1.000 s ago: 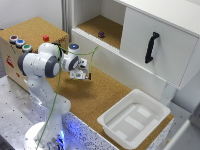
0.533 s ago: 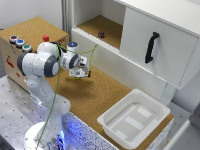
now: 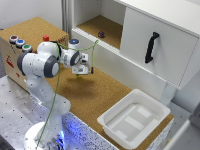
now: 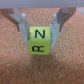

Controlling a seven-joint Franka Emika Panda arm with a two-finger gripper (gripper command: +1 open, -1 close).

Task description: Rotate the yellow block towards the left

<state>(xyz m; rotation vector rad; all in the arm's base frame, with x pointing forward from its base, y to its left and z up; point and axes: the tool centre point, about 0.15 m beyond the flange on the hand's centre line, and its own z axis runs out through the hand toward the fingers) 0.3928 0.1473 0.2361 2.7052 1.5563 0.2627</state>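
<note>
white bin [image 3: 134,119] sits on the cork floor [image 3: 95,92], well apart from the cabinet door's black handle [image 3: 151,47]; small dark block [image 3: 101,34] inside the cabinet.

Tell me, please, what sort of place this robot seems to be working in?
Probably a lab benchtop test rig: a cork-covered table, a white cabinet with a black handle, a white bin, and a lettered yellow block between the gripper fingers.

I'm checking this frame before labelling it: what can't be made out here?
- Exterior view: the yellow block is hidden behind the gripper, so its height above the cork surface is unseen.
- Wrist view: the yellow block sits between the fingers; blur hides whether they press it.
- Exterior view: the shelf's small dark object is too small to identify.
</note>
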